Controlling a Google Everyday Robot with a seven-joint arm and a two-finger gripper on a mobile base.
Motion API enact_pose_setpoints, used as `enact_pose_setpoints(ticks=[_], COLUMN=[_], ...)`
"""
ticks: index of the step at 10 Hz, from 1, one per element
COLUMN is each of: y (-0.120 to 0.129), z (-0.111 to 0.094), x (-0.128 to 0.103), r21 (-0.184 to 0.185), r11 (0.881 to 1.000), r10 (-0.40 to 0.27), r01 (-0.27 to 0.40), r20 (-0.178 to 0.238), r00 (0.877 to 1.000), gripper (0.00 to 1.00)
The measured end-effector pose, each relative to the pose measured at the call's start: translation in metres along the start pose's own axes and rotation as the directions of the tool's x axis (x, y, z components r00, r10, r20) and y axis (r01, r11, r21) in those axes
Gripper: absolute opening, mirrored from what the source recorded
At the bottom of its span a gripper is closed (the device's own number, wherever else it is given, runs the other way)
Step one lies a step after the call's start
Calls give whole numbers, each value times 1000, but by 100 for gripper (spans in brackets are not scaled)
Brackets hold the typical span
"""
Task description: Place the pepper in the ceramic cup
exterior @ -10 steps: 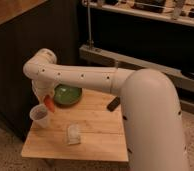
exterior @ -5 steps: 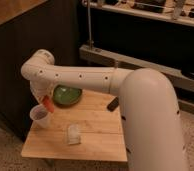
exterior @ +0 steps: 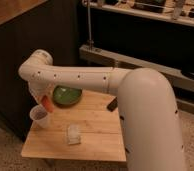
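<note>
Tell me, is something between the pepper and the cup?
Nothing visible. The gripper holds the pepper just above the cup, beside its rim. The green bowl stands behind, out of the way.

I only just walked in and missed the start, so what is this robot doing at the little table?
The white arm reaches over the wooden table, its gripper holding the orange-red pepper just above the rim of the ceramic cup at the table's left edge. The pepper is not yet in the cup. A green bowl sits behind, and a small clear item lies nearer the front.
</note>
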Motion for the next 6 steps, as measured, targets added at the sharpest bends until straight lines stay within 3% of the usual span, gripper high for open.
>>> enact_pose_setpoints(ticks=[6], y=[-6], z=[0], x=[3], r21=[-3], r11=[1000], r10=[-10], r01=[10], r20=[3], r00=[1000], gripper=[3])
